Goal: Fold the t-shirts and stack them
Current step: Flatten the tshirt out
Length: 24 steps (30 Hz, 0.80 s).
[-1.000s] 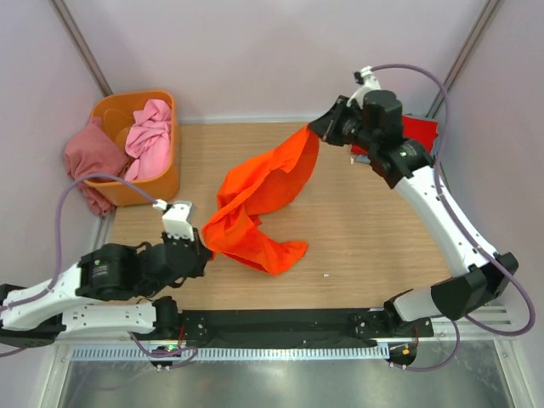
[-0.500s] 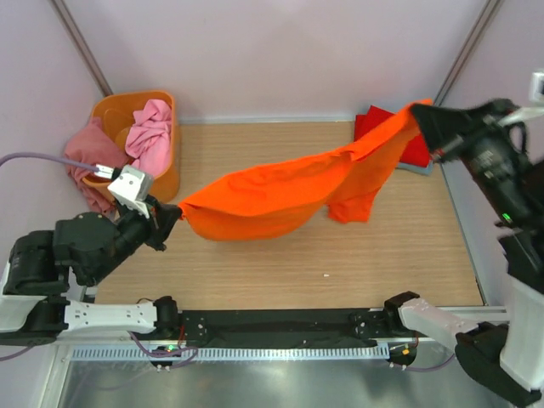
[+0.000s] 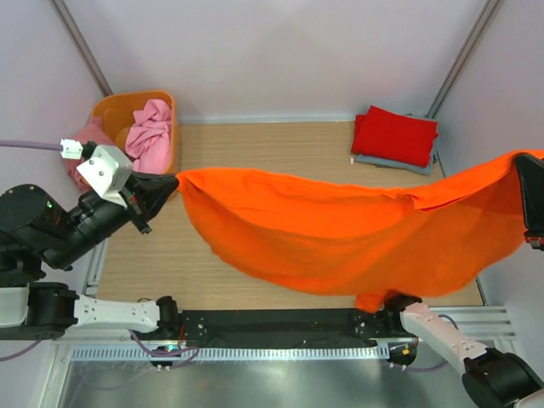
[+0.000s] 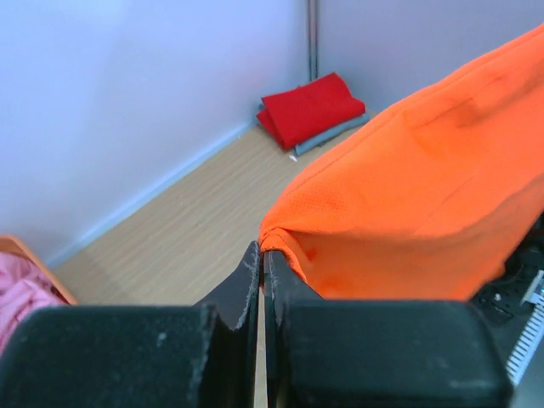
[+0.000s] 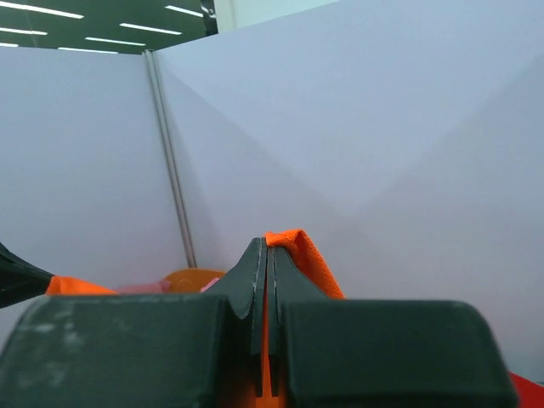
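The bright orange t-shirt hangs stretched wide above the table between both grippers. My left gripper is shut on its left corner; in the left wrist view the cloth leaves the fingertips. My right gripper is shut on the other corner at the right edge; the right wrist view shows orange cloth pinched between the fingers. A folded red t-shirt lies on a folded grey-blue one at the back right. The light pink t-shirt and dusty rose t-shirt are at the tub.
The orange plastic tub stands at the back left corner. The wooden table is walled by pale panels at the back and sides. The stretched shirt hides much of the table's middle and front.
Both arms have pulled apart and lifted; the orange shirt went from a crumpled hang to a wide taut spread. My right gripper moved far to the right edge.
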### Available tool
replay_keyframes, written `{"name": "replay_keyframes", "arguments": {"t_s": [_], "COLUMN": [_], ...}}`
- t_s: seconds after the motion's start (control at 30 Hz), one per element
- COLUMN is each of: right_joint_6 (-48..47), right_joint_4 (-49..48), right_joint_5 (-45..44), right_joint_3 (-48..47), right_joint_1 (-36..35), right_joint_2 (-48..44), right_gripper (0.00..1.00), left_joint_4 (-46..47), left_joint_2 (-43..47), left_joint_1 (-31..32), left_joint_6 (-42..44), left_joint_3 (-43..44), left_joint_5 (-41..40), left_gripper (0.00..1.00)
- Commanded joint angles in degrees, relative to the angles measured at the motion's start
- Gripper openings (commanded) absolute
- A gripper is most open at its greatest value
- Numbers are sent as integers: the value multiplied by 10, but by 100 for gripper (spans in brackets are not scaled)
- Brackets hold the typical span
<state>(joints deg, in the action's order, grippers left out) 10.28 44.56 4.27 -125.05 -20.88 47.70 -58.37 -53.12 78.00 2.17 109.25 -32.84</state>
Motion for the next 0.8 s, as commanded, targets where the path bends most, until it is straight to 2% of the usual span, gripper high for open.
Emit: {"name": "replay_keyframes", "arguments": {"t_s": [0.0, 0.07, 0.2, 0.27, 0.33, 0.4, 0.43, 0.47, 0.53, 0.57, 0.63, 0.67, 0.73, 0.77], "right_joint_6": [-50, -55, -63, -65, -65, -64, -65, -64, -55, -37, -17, -5, 25, 32], "right_joint_4": [-6, -2, 4, -6, -36, -67, -77, -88, -115, -124, -131, -127, -85, -62], "right_joint_5": [-40, -79, -132, -153, -180, -210, -217, -221, -205, -205, -199, -204, -202, -170], "right_joint_3": [10, 11, 31, 61, 88, 124, 132, 150, 162, 163, 140, 90, -2, -134], "right_joint_1": [0, 0, -1, -1, -1, 1, 2, 7, 39, 52, 87, 95, 110, 116], "right_joint_2": [27, 52, 127, 173, 214, 242, 261, 296, 344, 408, 486, 586, 701, 757], "right_gripper": [1, 1, 1, 1, 1, 1, 1, 1, 1, 1, 1, 1, 1, 2], "left_joint_4": [46, 73, 160, 193, 222, 219, 220, 227, 264, 271, 283, 275, 253, 246], "left_joint_2": [-29, -42, -51, -49, -51, -67, -73, -80, -113, -135, -184, -267, -366, -461], "left_joint_1": [2, 2, 1, -8, -36, -137, -186, -282, -363, -444, -519, -575, -623, -657], "left_joint_6": [81, 106, 159, 168, 165, 127, 108, 95, 72, 67, 50, 45, 33, 1], "left_joint_3": [24, 8, -45, -83, -112, -133, -157, -173, -219, -226, -212, -190, -102, -63], "left_joint_5": [28, 16, -65, -69, -39, 20, 122, 161, 226, 288, 337, 362, 381, 385], "left_gripper": [0, 0, 0, 0, 0, 0, 0, 0, 0, 0, 0, 0, 0, 1]}}
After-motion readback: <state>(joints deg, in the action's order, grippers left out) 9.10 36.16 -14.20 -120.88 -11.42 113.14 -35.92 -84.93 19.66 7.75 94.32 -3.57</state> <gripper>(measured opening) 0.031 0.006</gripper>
